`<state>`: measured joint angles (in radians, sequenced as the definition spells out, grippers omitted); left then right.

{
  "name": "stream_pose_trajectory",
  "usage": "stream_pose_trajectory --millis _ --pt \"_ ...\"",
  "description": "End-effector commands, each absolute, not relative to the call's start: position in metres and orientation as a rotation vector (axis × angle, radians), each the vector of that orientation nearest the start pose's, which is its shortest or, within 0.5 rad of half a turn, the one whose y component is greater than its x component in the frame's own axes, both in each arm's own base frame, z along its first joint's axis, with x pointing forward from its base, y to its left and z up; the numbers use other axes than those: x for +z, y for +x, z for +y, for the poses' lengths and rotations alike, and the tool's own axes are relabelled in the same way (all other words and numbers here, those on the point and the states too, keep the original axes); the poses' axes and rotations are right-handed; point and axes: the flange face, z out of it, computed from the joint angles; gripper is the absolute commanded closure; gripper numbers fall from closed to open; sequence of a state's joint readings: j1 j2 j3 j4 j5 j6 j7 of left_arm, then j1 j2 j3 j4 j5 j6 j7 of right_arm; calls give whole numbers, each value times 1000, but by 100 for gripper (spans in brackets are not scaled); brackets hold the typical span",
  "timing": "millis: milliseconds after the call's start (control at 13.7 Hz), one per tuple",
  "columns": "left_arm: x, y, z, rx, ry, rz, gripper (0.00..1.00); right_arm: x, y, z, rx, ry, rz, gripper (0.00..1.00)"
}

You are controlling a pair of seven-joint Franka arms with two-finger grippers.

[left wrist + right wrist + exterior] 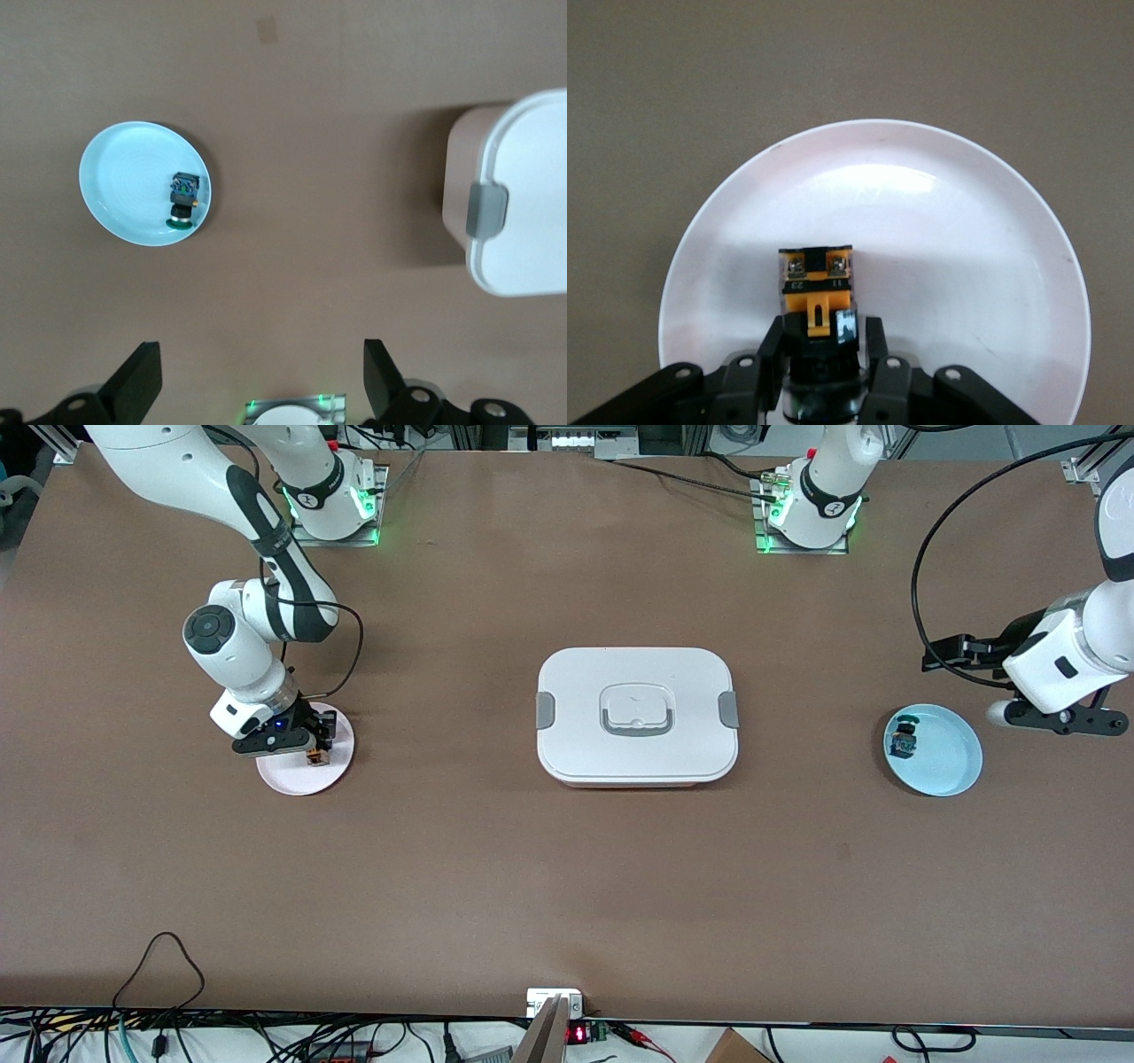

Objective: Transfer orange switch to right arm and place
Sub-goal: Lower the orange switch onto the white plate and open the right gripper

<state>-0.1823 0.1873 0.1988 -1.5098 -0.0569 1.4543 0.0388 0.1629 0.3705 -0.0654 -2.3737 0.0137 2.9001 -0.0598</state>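
Observation:
The orange switch [317, 758] is a small black and orange part resting on the pink plate [288, 776] toward the right arm's end of the table. My right gripper [312, 746] is low over that plate. In the right wrist view the gripper [824, 345] is shut on the switch [817, 282], one finger on each side of its black body, over the plate [939, 221]. My left gripper [1063, 722] is open and empty, up over the table beside the blue plate [952, 766]. Its spread fingers [142, 376] show in the left wrist view.
A small blue-and-green switch [904, 740] lies in the blue plate, also in the left wrist view [184, 199] on that plate [115, 168]. A white lidded box [636, 713] with grey clips stands mid-table; its end shows in the left wrist view [523, 195].

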Motion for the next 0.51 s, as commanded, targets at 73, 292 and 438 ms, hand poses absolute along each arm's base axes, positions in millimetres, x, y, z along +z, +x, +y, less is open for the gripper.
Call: stream_pose_trajectory --millis 73,292,438 --pt "569 601 0 160 -3147 -138 0 197 517 46 -268 -3138 -266 56" --pt "570 603 14 124 -3169 -13 0 217 520 45 -284 -3133 -240 0" --pt "569 602 13 127 -3162 -18 0 245 522 47 -250 -3131 -236 0"
